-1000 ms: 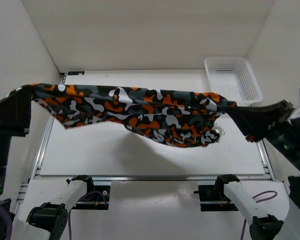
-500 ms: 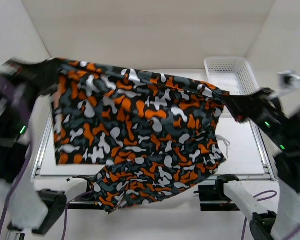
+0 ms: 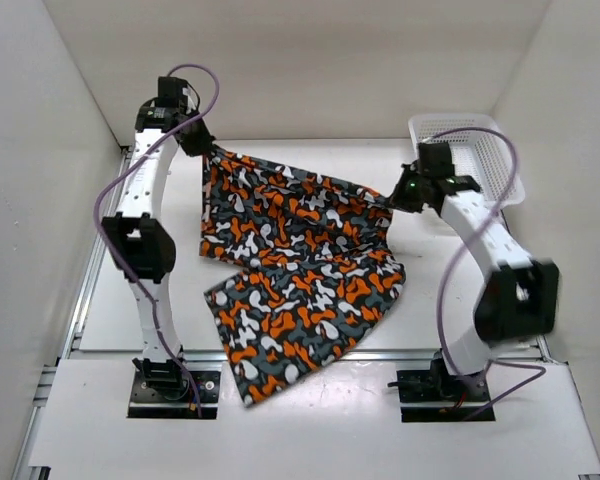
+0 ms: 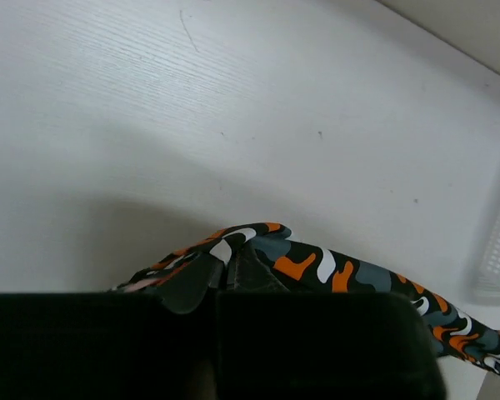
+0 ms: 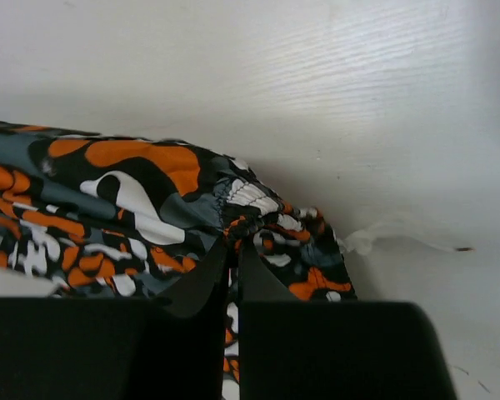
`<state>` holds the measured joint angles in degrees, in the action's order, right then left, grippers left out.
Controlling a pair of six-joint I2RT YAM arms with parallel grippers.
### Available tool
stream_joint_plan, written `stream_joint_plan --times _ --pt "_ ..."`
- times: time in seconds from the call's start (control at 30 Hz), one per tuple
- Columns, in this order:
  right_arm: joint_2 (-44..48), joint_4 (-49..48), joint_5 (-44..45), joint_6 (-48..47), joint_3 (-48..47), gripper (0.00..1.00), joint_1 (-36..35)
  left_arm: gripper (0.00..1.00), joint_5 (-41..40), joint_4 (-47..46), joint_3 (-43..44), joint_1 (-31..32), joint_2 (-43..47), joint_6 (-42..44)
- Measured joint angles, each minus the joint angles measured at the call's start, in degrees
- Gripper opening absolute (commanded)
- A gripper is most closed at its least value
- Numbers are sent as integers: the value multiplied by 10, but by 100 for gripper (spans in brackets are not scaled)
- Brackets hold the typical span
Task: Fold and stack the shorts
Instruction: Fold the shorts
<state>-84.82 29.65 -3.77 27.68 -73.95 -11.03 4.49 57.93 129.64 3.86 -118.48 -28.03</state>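
Near edge, 6 o'clock: one leg hem of the shorts (image 3: 300, 270) hangs off the front lip of the surface (image 3: 460, 300), just beside the left arm's base.

Change: a second ago the cloth was stretched high and taut between the arms. Half a second ago it was swinging forward. Now both arms reach out low and most of the cloth is still in the air, coming down to the surface. I judge this the lay-out before the first fold. It is not flat yet, with ripples through the middle and the near leg overhanging.

Middle: the legs point toward 6 to 7 o'clock. The long axis runs from the far waistband to that near hem, skewed slightly left.

Far side: the waistband runs crosswise, from 10 o'clock down toward 2 o'clock.
- Left end effector (image 3: 202, 140): pinched narrow on the waistband corner; its wrist view shows cloth bunched between the fingers.
- Right end effector (image 3: 395, 197): pinched narrow on the other corner, gathered elastic in its grip, a white cord (image 5: 400, 237) trailing beside it.

Far right, 1 o'clock: white basket (image 3: 470, 150), apart from the cloth.
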Motion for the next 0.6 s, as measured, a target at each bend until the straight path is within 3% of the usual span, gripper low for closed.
stream_joint_plan --times 0.17,0.33,0.47,0.6 --pt "-192 -19 3 9 -102 0 0 10 11 31 116 -19 -122 1" --pt "-274 -19 -7 19 -224 0 -2 10 19 31 159 -41 -127 2" --pt "-265 -24 -14 20 -238 0 -3 10 23 25 134 -48 -89 2" --pt "-233 -19 -20 19 -203 0 -3 10 27 21 14 -47 18 2"
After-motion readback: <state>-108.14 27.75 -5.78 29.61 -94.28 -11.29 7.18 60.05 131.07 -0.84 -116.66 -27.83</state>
